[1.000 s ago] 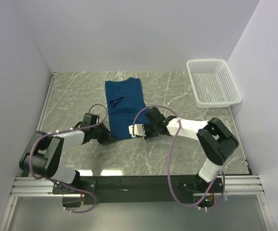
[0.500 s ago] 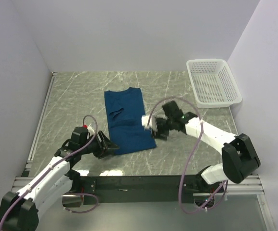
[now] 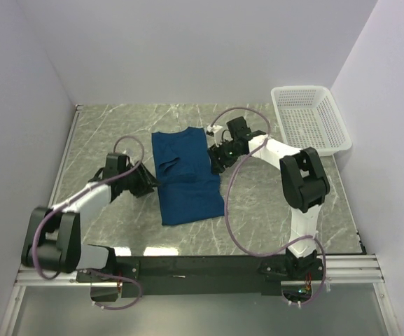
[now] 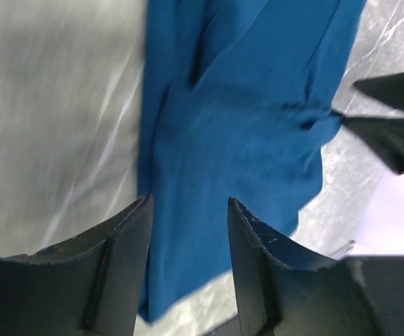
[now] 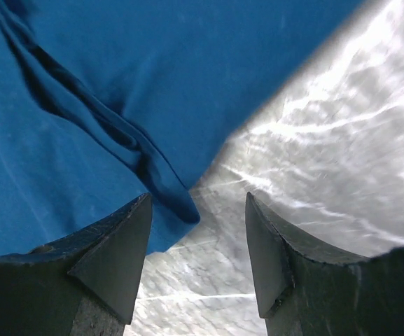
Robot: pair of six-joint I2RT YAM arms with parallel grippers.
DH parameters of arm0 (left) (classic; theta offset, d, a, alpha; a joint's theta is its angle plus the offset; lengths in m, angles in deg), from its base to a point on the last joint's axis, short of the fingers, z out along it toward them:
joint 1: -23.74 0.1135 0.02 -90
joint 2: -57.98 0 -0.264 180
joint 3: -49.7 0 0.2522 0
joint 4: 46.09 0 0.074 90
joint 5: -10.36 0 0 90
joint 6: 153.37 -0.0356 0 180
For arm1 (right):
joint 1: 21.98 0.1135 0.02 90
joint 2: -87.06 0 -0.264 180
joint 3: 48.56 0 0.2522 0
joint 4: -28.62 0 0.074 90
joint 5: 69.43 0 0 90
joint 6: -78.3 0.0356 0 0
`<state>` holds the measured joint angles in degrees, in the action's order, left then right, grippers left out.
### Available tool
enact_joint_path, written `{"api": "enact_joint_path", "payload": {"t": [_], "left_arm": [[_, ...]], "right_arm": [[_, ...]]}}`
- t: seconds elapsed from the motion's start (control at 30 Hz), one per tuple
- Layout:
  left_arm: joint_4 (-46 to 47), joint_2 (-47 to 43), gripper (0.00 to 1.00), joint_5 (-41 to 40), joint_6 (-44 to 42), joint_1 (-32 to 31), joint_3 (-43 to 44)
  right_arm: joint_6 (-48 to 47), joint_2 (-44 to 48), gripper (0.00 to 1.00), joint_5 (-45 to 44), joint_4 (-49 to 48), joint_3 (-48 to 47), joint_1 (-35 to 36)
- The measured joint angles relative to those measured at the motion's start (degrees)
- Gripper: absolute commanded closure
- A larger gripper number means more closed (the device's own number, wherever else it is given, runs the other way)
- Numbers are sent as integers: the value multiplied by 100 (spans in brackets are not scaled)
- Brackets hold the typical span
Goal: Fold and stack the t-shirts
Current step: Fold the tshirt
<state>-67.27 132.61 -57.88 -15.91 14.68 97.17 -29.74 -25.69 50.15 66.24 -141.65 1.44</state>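
Both grippers have left the near hem of the t-shirt (image 3: 186, 178), where they were pressed shut a second ago. I now read them further out, one on each long side of the garment, and the shirt lies closer to the arm bases than it did. Nearest to me, the dark royal-blue shirt's squared hem rests flat on the marble-patterned table (image 3: 258, 210), roughly midway between the two arms. The shirt is folded lengthwise into a narrow strip running away from the bases, and no print shows on the upper face. At mid-length, the left gripper (image 3: 148, 184) sits at the shirt's left edge. In its wrist view, the left gripper (image 4: 187, 203) has its jaws spread, with blue cloth and a strip of bare table visible under the gap and nothing pinched. Slightly further out, the right gripper (image 3: 214, 161) sits at the right edge. Its wrist view shows the right gripper (image 5: 197, 199) likewise spread, empty, over a protruding fold of cloth (image 5: 166, 189) and bare marble. A diagonal crease (image 3: 168, 166) crosses the shirt between the two grippers. Farthest out, at the right rear corner, a white mesh basket (image 3: 307, 89) stands well apart from the shirt.
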Motion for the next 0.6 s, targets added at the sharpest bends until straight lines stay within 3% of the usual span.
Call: {"api": "enact_joint_path", "payload": {"t": [0.23, 0.6], "left_arm": [[72, 1016, 53, 42, -748, 0, 966], [-111, 1541, 53, 114, -1141, 0, 1217]], "right_arm": [[282, -155, 36, 221, 391, -109, -170], [435, -439, 37, 654, 796, -581, -247]]}}
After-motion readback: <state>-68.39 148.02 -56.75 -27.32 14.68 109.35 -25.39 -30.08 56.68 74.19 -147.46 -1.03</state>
